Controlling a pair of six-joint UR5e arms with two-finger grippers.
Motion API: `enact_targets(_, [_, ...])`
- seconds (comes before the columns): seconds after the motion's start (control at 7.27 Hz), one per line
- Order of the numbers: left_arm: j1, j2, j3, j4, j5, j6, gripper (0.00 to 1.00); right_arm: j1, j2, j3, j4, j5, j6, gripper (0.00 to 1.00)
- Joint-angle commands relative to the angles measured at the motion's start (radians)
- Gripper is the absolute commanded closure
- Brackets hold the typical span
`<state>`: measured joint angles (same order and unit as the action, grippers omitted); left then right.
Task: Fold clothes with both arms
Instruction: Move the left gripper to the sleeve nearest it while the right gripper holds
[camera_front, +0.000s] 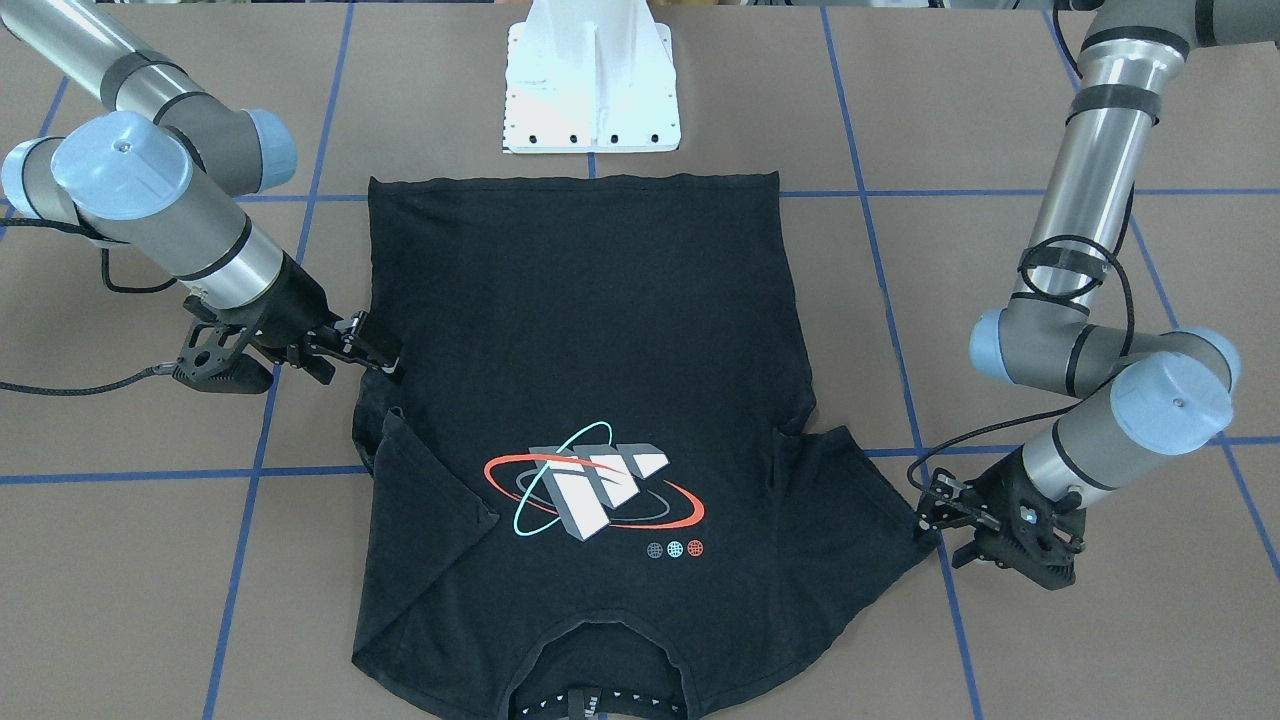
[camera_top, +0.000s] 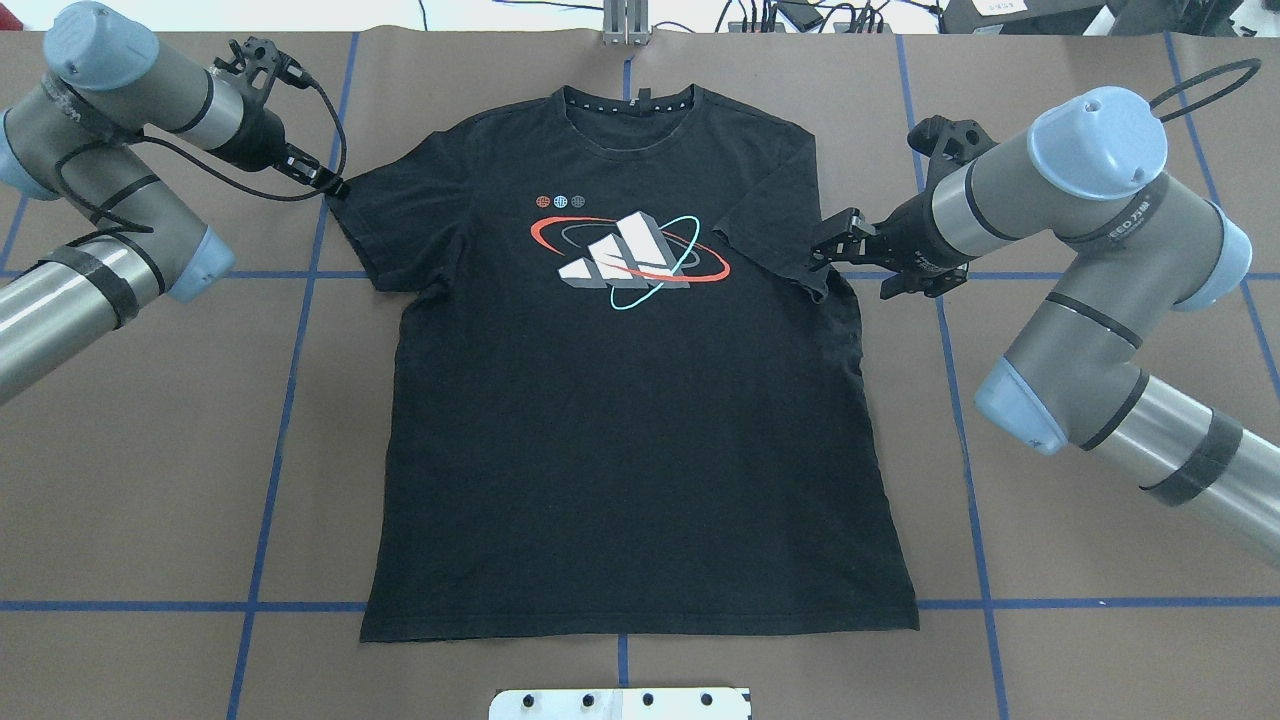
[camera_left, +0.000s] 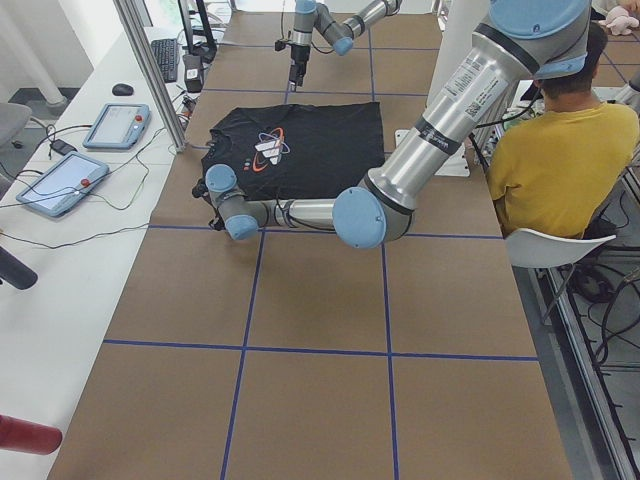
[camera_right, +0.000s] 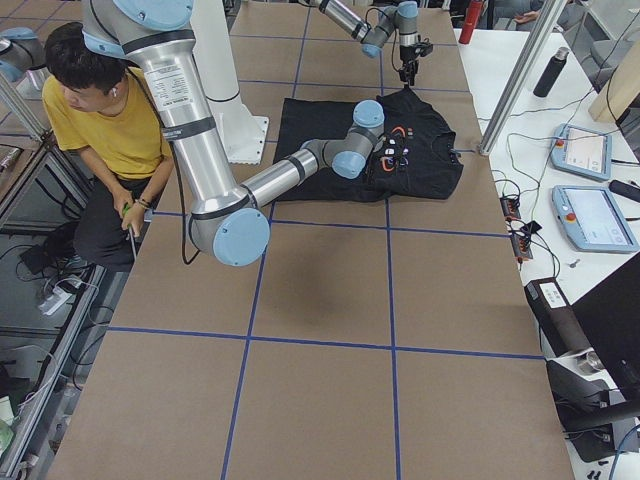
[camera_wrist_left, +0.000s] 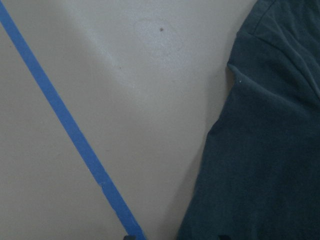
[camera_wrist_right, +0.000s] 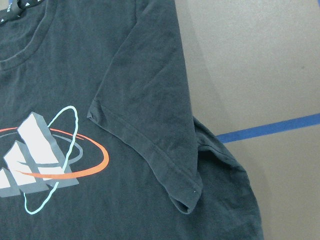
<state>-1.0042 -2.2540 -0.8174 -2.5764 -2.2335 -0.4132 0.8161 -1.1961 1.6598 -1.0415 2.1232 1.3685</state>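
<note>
Black T-shirt (camera_top: 630, 430) lies flat on the surface (camera_top: 1050, 600), logo up, between the 2 grippers. Left gripper (camera_top: 325, 183): fingers apart, right at the left sleeve (camera_top: 365, 215) tip. Right gripper (camera_top: 828, 248): fingers look apart too, just beside the folded-in right sleeve (camera_top: 775, 235). Limp, light cloth, so pinch hems, not middles.

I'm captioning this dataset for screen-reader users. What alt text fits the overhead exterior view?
A black T-shirt lies flat, logo up, on a brown table. The right tool sits at the shirt's inward-folded sleeve; the left tool sits at the tip of the other, spread sleeve.
</note>
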Motion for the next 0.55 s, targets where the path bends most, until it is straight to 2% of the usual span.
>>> enact_targets(0.0, [0.007, 0.002, 0.003, 0.001, 0.0, 0.001, 0.48, 0.0, 0.001, 0.0, 0.0, 0.001, 0.0, 0.0])
enact_targets(0.14, [0.009, 0.005, 0.003, 0.001, 0.0, 0.001, 0.56, 0.0, 0.001, 0.0, 0.0, 0.001, 0.001, 0.0])
enact_targets(0.28, [0.009, 0.008, 0.003, 0.001, 0.002, 0.001, 0.59, 0.0, 0.001, 0.0, 0.0, 0.0, 0.0, 0.0])
enact_targets(0.41, [0.009, 0.008, 0.003, 0.002, 0.0, 0.001, 0.73, 0.0, 0.001, -0.002, 0.0, 0.0, 0.0, 0.0])
